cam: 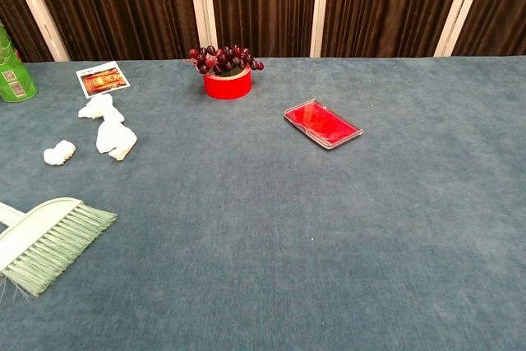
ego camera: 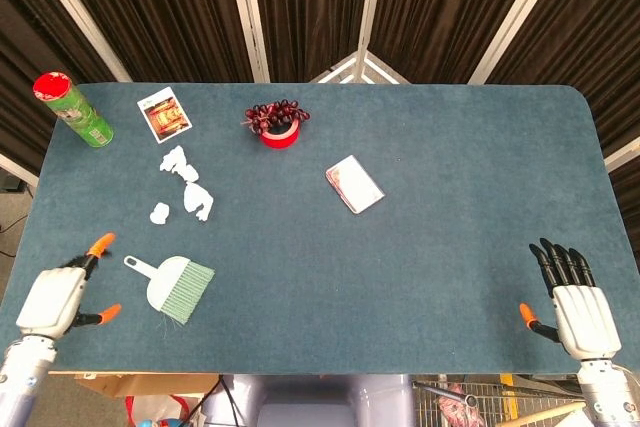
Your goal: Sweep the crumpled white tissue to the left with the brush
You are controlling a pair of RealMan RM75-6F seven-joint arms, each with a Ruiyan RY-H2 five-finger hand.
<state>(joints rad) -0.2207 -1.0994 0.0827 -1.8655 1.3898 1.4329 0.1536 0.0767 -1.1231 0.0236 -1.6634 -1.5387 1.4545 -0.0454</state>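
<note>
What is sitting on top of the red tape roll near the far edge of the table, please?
A bunch of dark red grapes rests on the red tape roll, covering its top opening. Whether anything lies inside the roll cannot be seen.

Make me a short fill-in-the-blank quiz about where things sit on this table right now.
1. The brush lies on the table, and the left hand is ____ of it.
2. The grapes rest on a roll of ____ tape.
3. The green can has a ____ lid.
4. The tissue pieces lie just below the ____.

Answers: clear; red; red; photo card
</note>
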